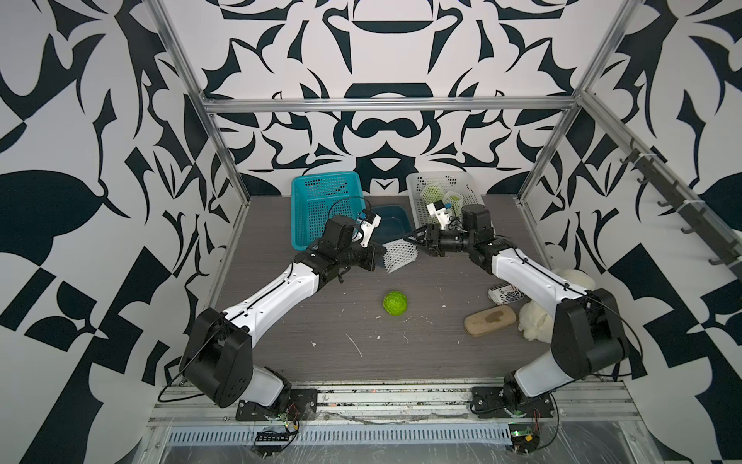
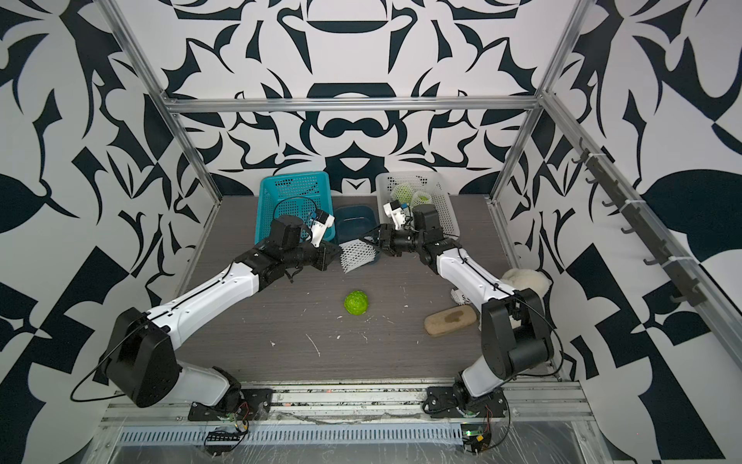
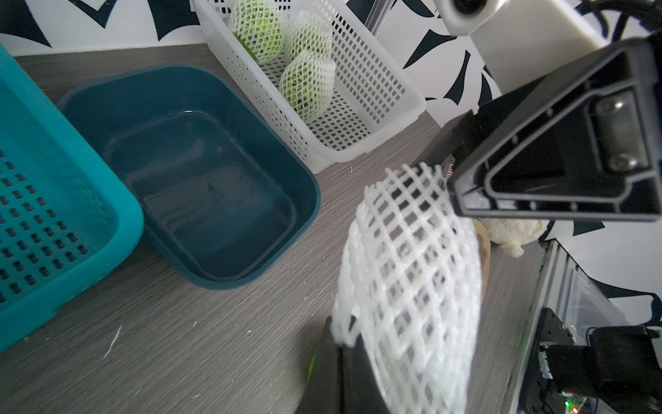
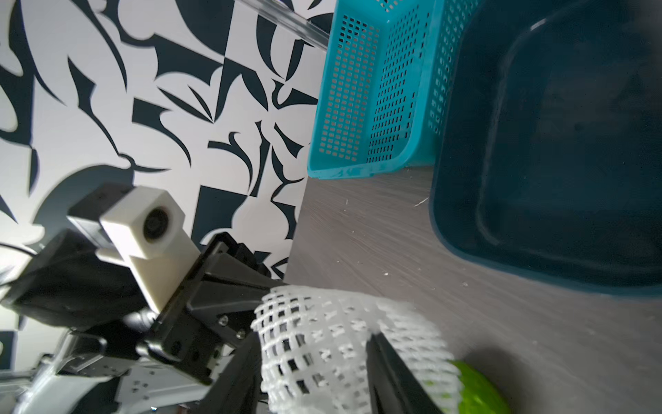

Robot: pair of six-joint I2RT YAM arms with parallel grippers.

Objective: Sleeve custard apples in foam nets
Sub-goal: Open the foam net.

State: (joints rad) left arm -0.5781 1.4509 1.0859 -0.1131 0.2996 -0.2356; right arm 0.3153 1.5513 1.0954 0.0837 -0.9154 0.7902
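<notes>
A white foam mesh net (image 1: 398, 257) is held up between the two arms, in front of a dark blue plastic tub (image 1: 391, 223) on the grey wood-grain table (image 1: 321, 333). One edge of it is pinched in the left gripper (image 1: 380, 257), whose jaws are clamped on the mesh. The opposite edge is straddled by the right gripper (image 1: 415, 242). In the right wrist view its black fingers (image 4: 394, 376) are seen parted, with mesh between them. A bare, bumpy, bright green custard apple (image 1: 395, 304) is seen lying on the table nearer the arm bases, apart from the net. Three more green fruits (image 3: 308, 86), each wrapped in foam netting, are contained in a white perforated plastic basket (image 3: 376, 71). A teal perforated plastic basket (image 1: 305, 217) is placed just beside the tub.
</notes>
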